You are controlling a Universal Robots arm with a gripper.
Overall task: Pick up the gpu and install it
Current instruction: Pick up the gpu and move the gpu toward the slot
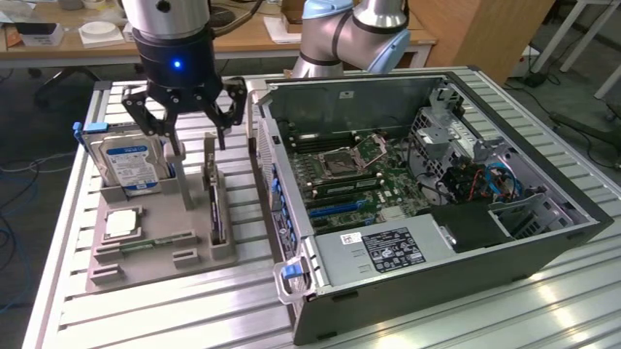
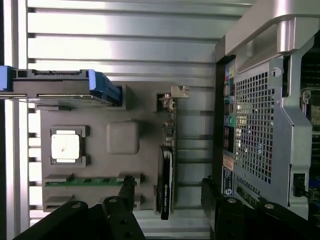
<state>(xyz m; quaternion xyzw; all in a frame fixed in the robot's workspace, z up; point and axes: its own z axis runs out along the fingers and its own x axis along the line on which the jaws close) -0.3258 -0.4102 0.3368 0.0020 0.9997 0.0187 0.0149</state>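
The gpu is a thin dark card standing on edge in a slot of the grey parts tray. In the wrist view the gpu appears edge-on, with a metal bracket at one end. My gripper hangs open above the tray's far end, over the gpu's bracket end and beside the hard drive. Seen from the wrist, the gripper has one finger on each side of the card, well apart from it, with nothing held.
The tray also holds the hard drive, a silver processor and a green memory stick. The open computer case with its motherboard stands at the exterior view's right, close to the tray.
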